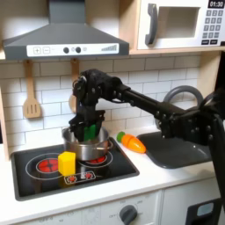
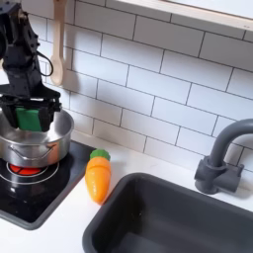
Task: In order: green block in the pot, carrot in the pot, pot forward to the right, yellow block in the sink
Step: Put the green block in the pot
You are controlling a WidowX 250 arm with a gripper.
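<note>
Gripper [image 2: 32, 117] clamps the green block [image 2: 30, 118] just above the pot [image 2: 40, 148]. Block judged light, rigid, smooth-faced; opposing flat sides are the sound hold.

Counter [image 2: 69, 222] bears carrot [image 2: 97, 176], stovetop [image 1: 44, 176] and sink [image 2: 158, 222]

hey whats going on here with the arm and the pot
The robot arm's hand is closed on the green block and holds it just over the rim of the pot, which sits on the stovetop. The carrot lies on the counter between the stovetop and the sink. The yellow block stands on the stovetop in front of the pot. Nothing else shows inside the pot yet.
</note>
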